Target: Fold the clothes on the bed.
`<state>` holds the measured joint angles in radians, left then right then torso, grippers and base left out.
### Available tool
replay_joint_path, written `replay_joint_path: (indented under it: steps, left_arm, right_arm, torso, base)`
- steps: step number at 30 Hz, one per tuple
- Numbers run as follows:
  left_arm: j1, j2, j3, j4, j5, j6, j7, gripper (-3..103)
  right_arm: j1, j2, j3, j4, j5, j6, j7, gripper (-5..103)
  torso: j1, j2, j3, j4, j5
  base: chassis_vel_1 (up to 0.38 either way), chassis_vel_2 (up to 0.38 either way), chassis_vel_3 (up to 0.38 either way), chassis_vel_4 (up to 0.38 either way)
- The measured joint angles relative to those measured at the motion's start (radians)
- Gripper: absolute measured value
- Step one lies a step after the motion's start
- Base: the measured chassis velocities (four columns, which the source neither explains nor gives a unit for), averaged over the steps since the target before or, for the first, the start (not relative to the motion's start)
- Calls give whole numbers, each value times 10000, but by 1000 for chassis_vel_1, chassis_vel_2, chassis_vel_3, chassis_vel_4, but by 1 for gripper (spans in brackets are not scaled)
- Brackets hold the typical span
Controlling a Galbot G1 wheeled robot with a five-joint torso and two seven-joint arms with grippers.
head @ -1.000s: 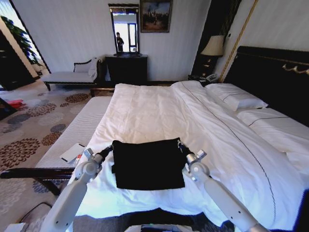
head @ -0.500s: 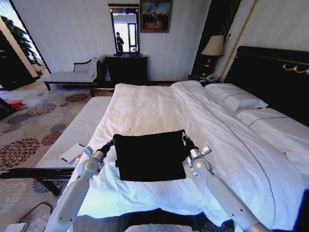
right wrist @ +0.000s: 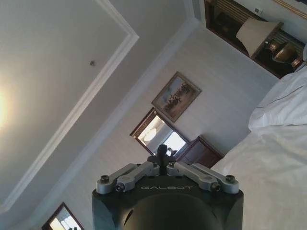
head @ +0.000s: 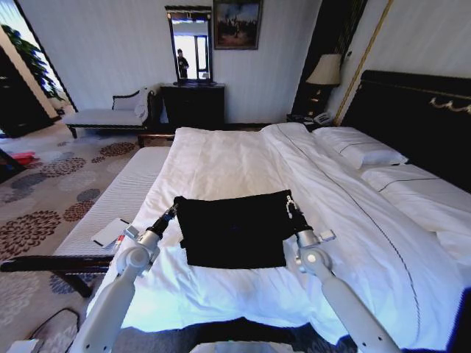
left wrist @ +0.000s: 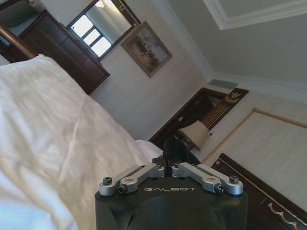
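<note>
The clothes, one black T-shirt [head: 232,232], hang as a rectangle from my grippers over the near part of the bed [head: 235,158]. My left gripper [head: 174,209] is shut on the shirt's far left corner. My right gripper [head: 290,204] is shut on the far right corner. The held far edge is raised well above the white duvet. In the left wrist view, the left gripper [left wrist: 171,165] pinches a bit of black cloth [left wrist: 178,147]. In the right wrist view, the right gripper [right wrist: 163,162] is closed on a small dark tuft [right wrist: 162,150].
White pillows [head: 360,151] lie against the dark headboard [head: 419,118] at the right. A pale striped bench [head: 118,195] runs along the bed's left side with a card [head: 110,232] on it. A chaise [head: 110,115], a dark dresser [head: 193,103] and a lamp [head: 324,70] stand by the far wall.
Both grippers have moved mainly upward, lifting the shirt's far edge. The whole black rectangle now hangs higher above the bed.
</note>
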<state>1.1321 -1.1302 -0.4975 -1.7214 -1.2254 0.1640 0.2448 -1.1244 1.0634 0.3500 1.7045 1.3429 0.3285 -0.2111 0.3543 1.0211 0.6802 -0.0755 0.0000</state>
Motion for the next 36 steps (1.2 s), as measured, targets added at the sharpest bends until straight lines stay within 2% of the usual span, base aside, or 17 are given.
replay_joint_path:
  steps: [6,13,17,20,30,36]
  left_arm:
    - [41,-111,-66,-29,27,-47,197,1]
    - [311,-368,-425,-474,149,-140,689,1]
    - [439,-445,-540,-880,293,-198,990,1]
    - [438,-430,-489,-1119,538,-308,1219,1]
    - [439,-348,-481,-1048,660,-411,1327,1]
    - [186,-343,-426,-581,499,-419,1193,1]
  right_arm:
    - [-213,275,160,-47,-8,126,-482,2]
    - [-693,849,804,258,-128,180,-1436,2]
    - [-966,878,1053,367,-380,292,-1980,2]
    - [-1145,814,1192,433,-573,371,-2364,2]
    - [-1092,917,1167,261,-763,405,-2438,2]
    - [-760,825,1048,-220,-771,406,-2029,2]
  torso:
    - [0,0,1,0,0]
    - [-1,0,0,0,0]
    - [0,0,0,3,0]
    - [0,0,1,-5,-1]
    - [0,0,1,1,0]
    - [0,0,1,-2,0]
  base:
    - [0,0,0,0]
    - [0,0,0,0]
    - [0,0,0,0]
    - [0,0,0,0]
    - [0,0,0,0]
    - [0,0,0,0]
